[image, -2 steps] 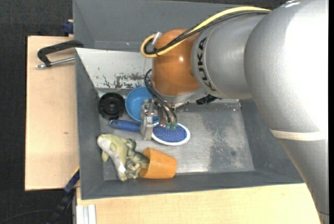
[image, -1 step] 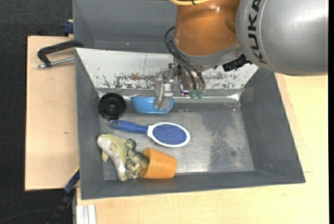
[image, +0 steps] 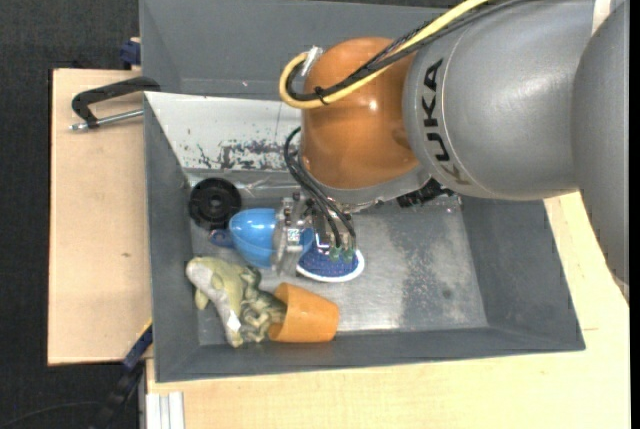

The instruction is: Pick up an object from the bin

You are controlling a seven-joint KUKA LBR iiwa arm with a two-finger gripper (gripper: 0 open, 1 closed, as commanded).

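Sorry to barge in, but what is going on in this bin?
The arm has its pincer low in the bin, between a blue egg-shaped thing and a flat blue disc; whether it grips either is not clear. A black round part, an orange cup and a pale soft toy lie close by.

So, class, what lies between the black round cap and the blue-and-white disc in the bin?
In the camera view, a blue egg-shaped thing lies between the black cap and the disc, with the tool at its disc side.
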